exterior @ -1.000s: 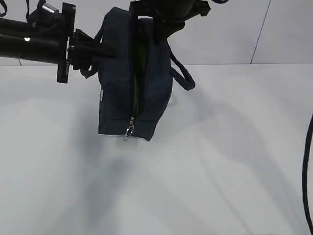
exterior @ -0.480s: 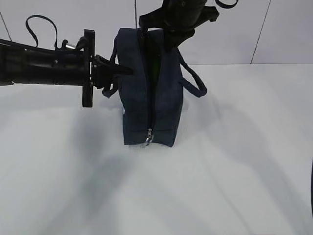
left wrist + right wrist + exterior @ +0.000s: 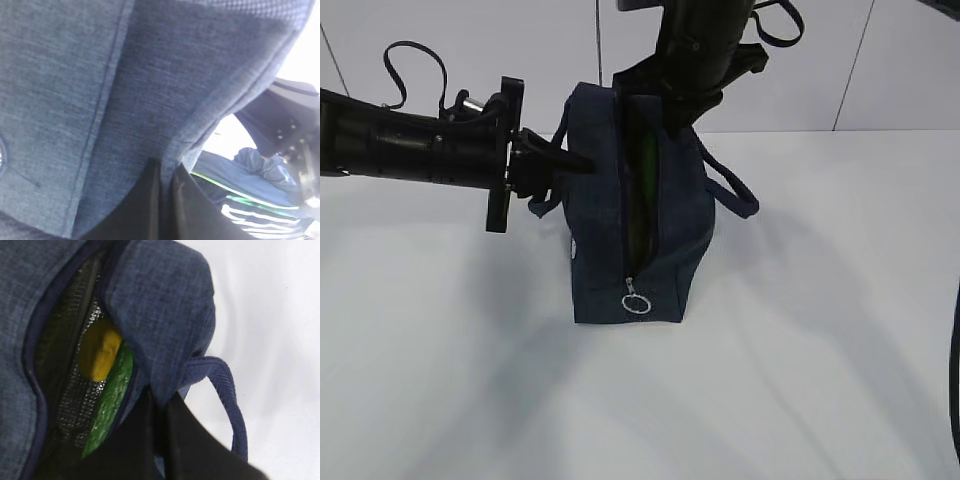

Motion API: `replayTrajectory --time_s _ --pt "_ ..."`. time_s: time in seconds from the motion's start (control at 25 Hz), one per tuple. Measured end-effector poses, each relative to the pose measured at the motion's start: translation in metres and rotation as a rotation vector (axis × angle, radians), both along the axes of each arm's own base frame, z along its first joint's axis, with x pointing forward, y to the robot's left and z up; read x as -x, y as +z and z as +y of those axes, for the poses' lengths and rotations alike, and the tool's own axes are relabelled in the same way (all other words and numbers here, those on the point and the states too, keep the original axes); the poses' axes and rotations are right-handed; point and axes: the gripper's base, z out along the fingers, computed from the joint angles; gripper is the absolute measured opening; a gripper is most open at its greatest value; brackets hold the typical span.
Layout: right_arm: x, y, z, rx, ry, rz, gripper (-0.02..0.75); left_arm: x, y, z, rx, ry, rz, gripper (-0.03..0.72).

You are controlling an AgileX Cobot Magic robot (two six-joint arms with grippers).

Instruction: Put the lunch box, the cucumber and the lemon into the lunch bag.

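A smooth, matte white table (image 3: 800, 380) filled the lower part of the exterior view and ran back to a pale panelled wall (image 3: 880, 60). The one thing standing directly on it was a boxy dark navy fabric lunch bag (image 3: 600, 230) with loop handles, set upright on its narrow end near the back middle of the surface, its long zipper facing the camera and parted along most of its length, a silver ring pull (image 3: 635, 303) hanging low near the tabletop. Soft grey shadows spread across the white surface in front of the bag and off to its right.
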Motion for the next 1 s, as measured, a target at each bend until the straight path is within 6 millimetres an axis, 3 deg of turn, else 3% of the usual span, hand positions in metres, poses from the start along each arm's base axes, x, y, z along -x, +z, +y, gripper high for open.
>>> replayTrajectory --time_s 0.32,0.68,0.8,1.0 --pt "-0.002 -0.006 0.002 -0.007 0.004 0.013 0.013 0.001 -0.001 0.0 -0.01 -0.009 -0.002 -0.006" --pt "0.002 -0.006 0.01 -0.086 0.03 0.052 0.244 0.004 -0.003 0.001 -0.062 -0.073 -0.017 0.013" --pt "0.002 -0.006 0.01 -0.087 0.031 0.053 0.258 0.003 -0.004 0.007 -0.066 -0.07 -0.014 0.049" --pt "0.002 -0.006 0.01 -0.091 0.032 0.055 0.27 0.0 -0.002 0.019 -0.074 -0.043 -0.003 0.187"
